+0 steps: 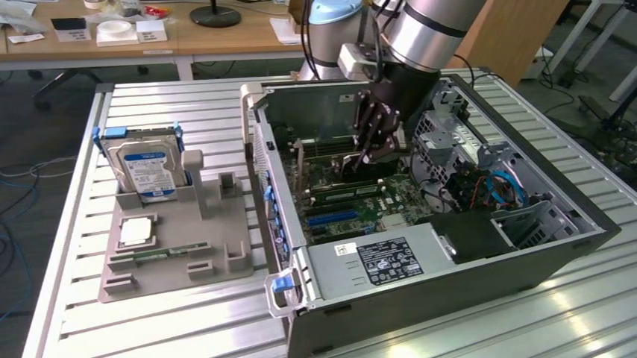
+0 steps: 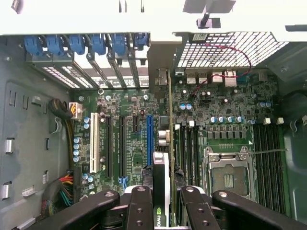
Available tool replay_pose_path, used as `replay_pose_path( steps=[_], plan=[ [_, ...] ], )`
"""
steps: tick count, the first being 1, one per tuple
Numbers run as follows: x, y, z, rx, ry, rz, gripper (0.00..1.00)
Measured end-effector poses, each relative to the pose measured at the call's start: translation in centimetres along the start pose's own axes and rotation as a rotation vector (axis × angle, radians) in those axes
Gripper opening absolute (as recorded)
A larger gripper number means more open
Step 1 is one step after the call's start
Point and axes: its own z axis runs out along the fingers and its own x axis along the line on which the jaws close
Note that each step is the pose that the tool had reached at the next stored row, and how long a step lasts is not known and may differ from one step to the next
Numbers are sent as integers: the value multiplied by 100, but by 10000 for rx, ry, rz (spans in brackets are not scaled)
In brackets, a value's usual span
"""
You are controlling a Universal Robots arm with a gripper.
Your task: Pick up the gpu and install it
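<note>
Inside open grey metal PC case (image 1: pixel 557 246), over green motherboard (image 2: pixel 225 105): black multi-finger gripper (image 2: pixel 165 211) clamped on thin green-board, black-cooler gpu (image 2: pixel 161 175), held edge-on just beside long blue slot (image 2: pixel 149 139). Judgement: line card edge w/ slot, keep vertical, press evenly.

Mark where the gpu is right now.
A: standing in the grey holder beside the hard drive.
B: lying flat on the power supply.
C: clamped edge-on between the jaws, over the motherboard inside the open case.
C: the gpu stands edge-on between the jaws, which grip it, over the motherboard in the case.
</note>
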Motion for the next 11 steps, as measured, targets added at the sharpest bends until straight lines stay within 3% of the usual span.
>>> replay_pose_path(
  steps=[11],
  plan=[
    [0,-39,164,-14,0,0,27]
  ],
)
